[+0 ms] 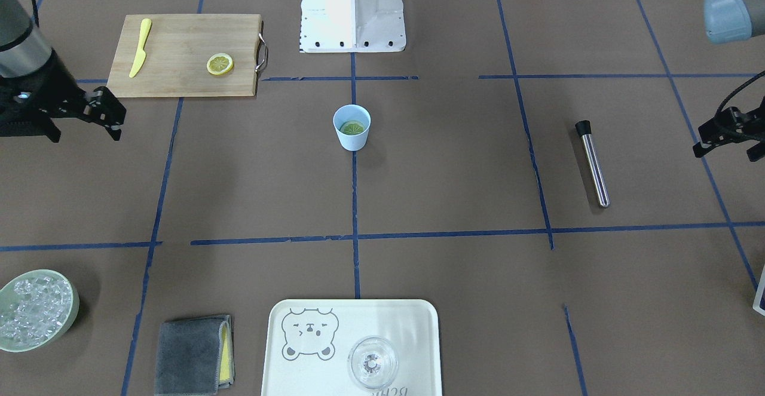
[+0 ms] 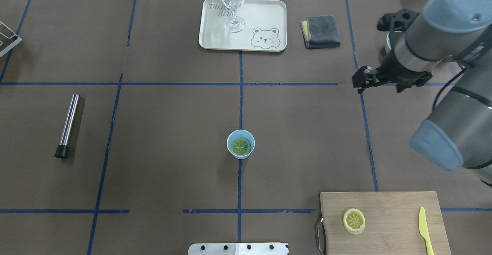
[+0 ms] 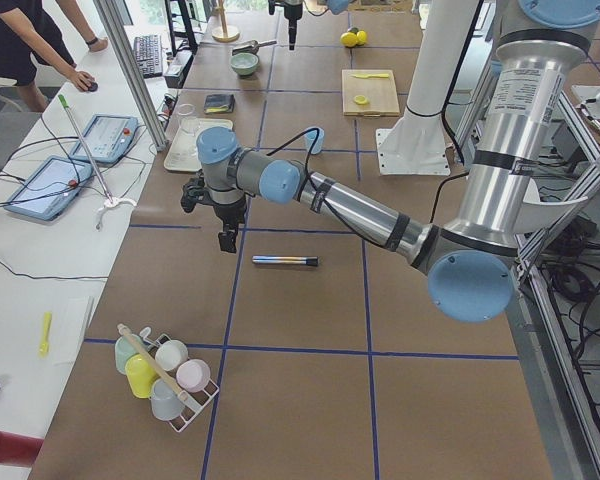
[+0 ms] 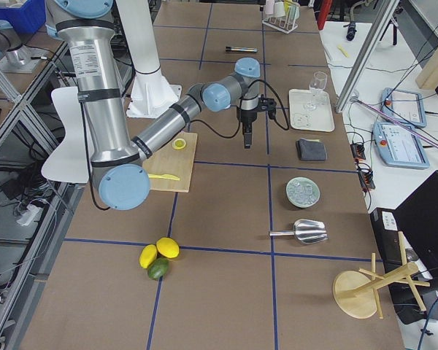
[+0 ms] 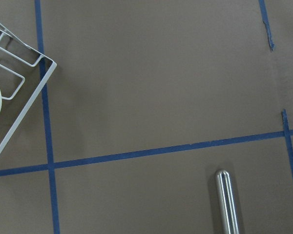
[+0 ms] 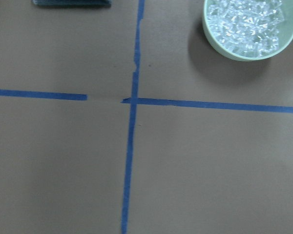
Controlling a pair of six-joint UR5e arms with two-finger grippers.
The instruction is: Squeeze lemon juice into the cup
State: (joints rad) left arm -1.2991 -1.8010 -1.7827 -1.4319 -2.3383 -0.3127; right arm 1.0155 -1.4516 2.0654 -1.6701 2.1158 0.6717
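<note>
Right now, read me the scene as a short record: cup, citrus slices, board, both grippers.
cup: light blue, upright, mid-table on a tape line
slice one: flat inside the cup
slice two: on the board, near its handle end
knife: yellow, at the board's other end
left gripper: raised beside the steel rod, nothing in it; jaws unclear
right gripper: raised between board and ice bowl, nothing in it; jaws unclear

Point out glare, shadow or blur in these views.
Front-facing view: the white robot base is washed out by glare. Overhead view: the thin round lime slice looks green, shaded inside the light blue plastic cup. Right wrist view: the pale green bowl of ice throws a soft shadow.
</note>
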